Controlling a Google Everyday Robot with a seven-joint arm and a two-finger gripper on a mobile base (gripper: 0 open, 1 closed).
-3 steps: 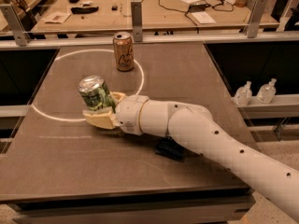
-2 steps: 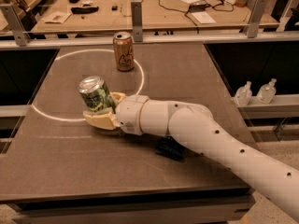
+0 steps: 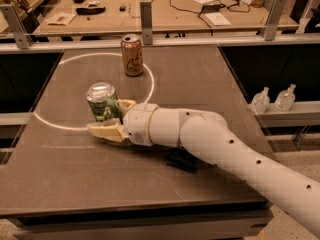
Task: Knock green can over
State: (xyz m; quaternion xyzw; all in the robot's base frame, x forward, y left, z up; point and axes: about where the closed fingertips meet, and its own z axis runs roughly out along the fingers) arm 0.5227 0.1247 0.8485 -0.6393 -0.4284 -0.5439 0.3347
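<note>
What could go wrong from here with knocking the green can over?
The shiny green aluminium drink can stands with the claw low at its base, so a push may slide it across the table rather than tip it. The gold-orange aluminium can stands upright behind it; a toppled green can might roll into it.

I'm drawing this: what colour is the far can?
Gold-orange can, camera view; gripper by green can.

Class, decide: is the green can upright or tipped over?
Upright: the green can stands on its base, silver top upward, with the gripper low against it.
</note>
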